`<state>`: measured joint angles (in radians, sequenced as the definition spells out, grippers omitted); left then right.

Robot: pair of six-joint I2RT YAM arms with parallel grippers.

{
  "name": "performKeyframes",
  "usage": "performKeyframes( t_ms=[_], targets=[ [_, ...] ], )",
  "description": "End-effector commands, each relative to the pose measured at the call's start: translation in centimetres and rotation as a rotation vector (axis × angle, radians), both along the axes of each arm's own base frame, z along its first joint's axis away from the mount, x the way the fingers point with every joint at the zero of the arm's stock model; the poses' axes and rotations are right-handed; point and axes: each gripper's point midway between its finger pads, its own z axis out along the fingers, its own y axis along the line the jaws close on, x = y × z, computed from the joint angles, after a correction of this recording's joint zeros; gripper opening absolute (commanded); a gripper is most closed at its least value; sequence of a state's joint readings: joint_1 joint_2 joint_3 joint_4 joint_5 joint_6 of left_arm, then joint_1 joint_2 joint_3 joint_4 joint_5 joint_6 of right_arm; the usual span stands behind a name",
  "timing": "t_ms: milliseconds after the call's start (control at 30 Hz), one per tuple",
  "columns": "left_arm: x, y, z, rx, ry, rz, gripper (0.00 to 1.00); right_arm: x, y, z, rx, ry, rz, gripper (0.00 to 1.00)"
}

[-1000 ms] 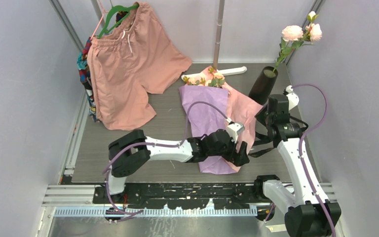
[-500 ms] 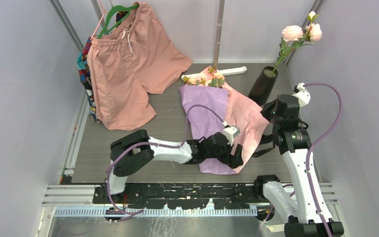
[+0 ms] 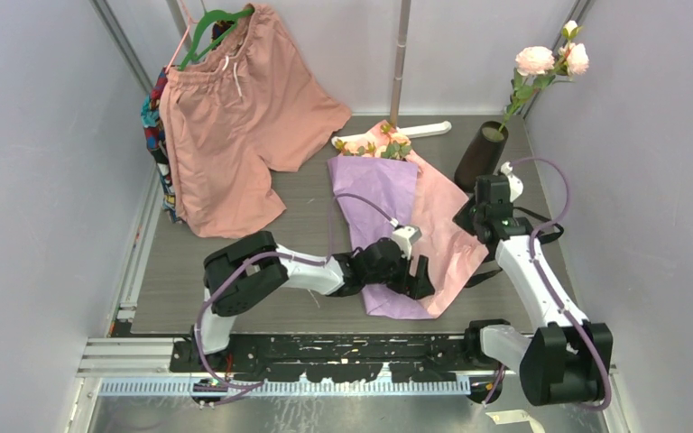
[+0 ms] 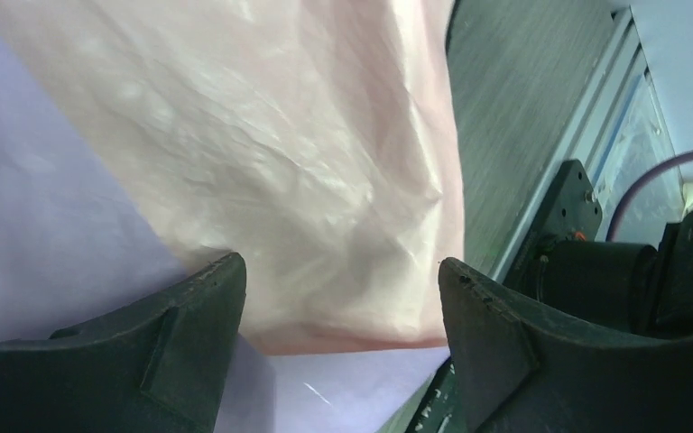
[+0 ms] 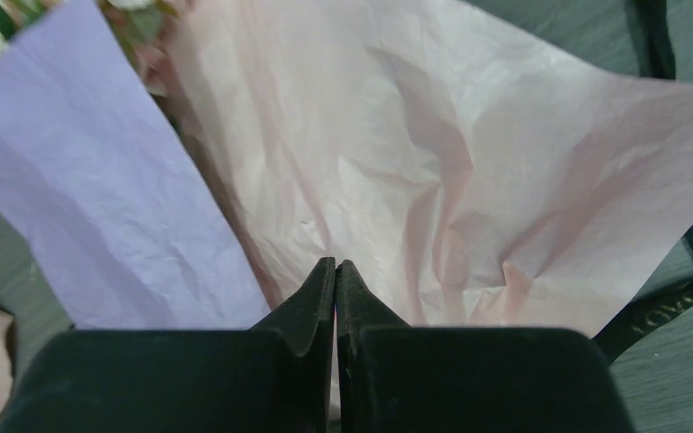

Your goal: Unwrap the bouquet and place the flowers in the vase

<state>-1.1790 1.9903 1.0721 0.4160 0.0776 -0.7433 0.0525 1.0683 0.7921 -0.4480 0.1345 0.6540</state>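
Now | left jaws wide over bouquet (image 3: 374,194) paper | right jaws pressed together

Overall light: bright, even and diffuse, falling from above; no hard-edged shadows in the top view.
Shadows: a soft, faint patch on the table (image 3: 180,289) beneath the left arm (image 3: 307,271); light shading under the shorts (image 3: 235,117).
Glare: none on the matte walls; a mild sheen on the bouquet (image 4: 325,162) paper in the left wrist view.
Focus, top view: sharp across the frame.
Focus, left wrist: the left fingers (image 4: 189,316) are soft and underexposed; the table surface at right is smeared.
Focus, right wrist: paper creases are crisp, folds gently shaded; the right fingers (image 5: 311,302) are black and nearly featureless.
Distortion: uprights lean outward towards the top view's edges.
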Motion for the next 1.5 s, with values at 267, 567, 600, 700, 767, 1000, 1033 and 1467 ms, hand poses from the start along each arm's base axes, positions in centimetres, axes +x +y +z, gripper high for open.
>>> performKeyframes(
  t_ms=[267,567,600,700,767,1000,1033,1467],
  targets=[
    [5.5,3.0,-0.4,0.016,0.014,0.078,0.79,1.8,1.2,-3.3,0.035,0.039,0.043,0.08],
    [6.8,3.7,-0.5,0.011,0.022,0.094,0.79,1.1,2.0,-8.9,0.047,0.213,0.058,0.23],
    [6.9,3.7,-0.5,0.01,0.025,0.093,0.79,1.0,2.1,-9.3,0.049,0.222,0.06,0.24],
    [7.7,3.8,-0.4,0.005,0.026,0.101,0.79,1.1,2.3,-10.1,0.051,0.24,0.06,0.24],
    [8.3,4.0,-0.6,0.005,0.028,0.106,0.79,1.2,2.3,-10.3,0.048,0.243,0.058,0.24],
    [9.3,4.2,0.6,-0.006,0.007,0.104,0.79,1.4,2.8,-10.0,0.047,0.234,0.065,0.24],
    [9.2,4.1,1.4,-0.021,-0.003,0.095,0.79,1.5,3.1,-9.6,0.049,0.221,0.077,0.24],
    [5.1,7.3,16.8,-0.092,-0.218,0.082,0.8,5.2,8.0,-4.2,0.017,0.096,0.233,0.74]
  ],
)
